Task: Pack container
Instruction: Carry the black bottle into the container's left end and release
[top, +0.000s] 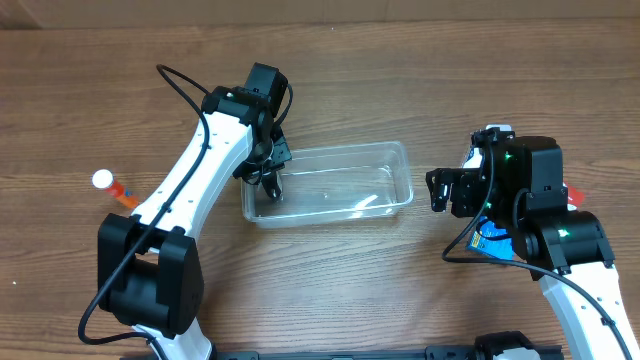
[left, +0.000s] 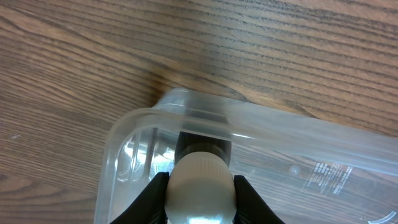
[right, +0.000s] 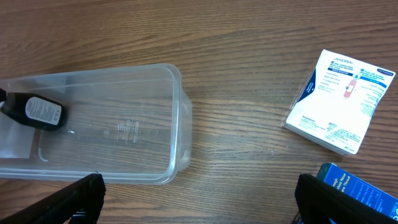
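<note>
The clear plastic container (top: 404, 170) lies in the middle of the table. My left gripper (top: 268, 182) reaches down into its left end, shut on the white cap of a dark bottle (left: 205, 146). In the left wrist view the fingers (left: 200, 183) clamp the cap, and the bottle body is inside the container's corner (left: 134, 124). The right wrist view shows the bottle (right: 36, 111) low inside the container (right: 181, 106). My right gripper (top: 447, 190) hangs open and empty just right of the container, its fingers (right: 199, 202) spread wide.
An orange bottle with a white cap (top: 115, 188) lies at the far left. A white box (right: 341, 99) and a blue box (right: 357, 193) lie right of the container, near my right arm. A small red item (top: 575, 195) peeks out behind that arm.
</note>
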